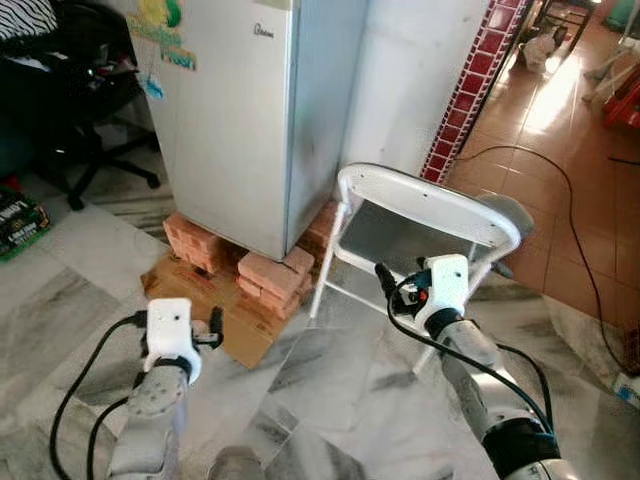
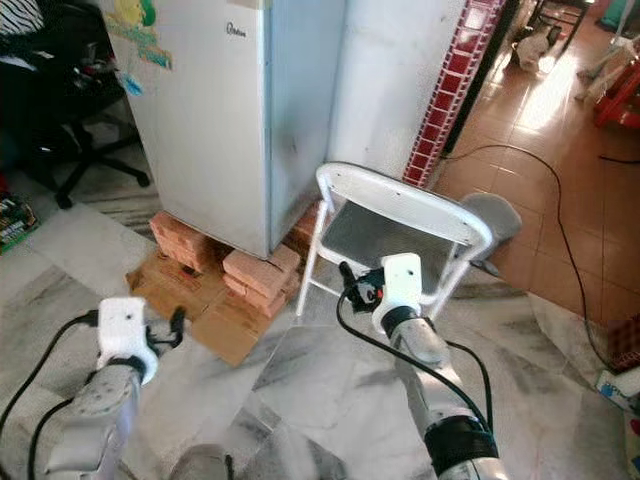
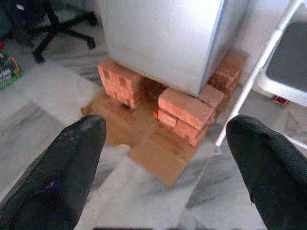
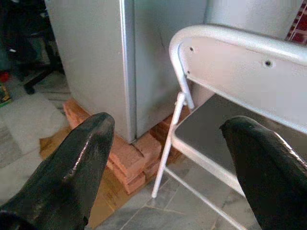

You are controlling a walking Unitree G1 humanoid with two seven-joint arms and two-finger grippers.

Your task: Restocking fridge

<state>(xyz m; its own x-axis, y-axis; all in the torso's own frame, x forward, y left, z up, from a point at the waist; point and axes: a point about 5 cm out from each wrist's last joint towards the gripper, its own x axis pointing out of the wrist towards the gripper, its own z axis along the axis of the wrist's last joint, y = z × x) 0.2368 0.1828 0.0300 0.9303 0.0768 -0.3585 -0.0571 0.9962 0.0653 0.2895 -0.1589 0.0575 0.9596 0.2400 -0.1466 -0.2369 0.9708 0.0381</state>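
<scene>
While the fridge stands door-shut on brick stacks that lift it off the floor, a white folding chair sits just beside it; the left hand and right hand, both spread wide and empty, hover before it.

White folding chair, brick stacks, cardboard, black office chair

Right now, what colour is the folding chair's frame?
White folding chair frame, with a grey seat; clearest in the right wrist view.
</scene>
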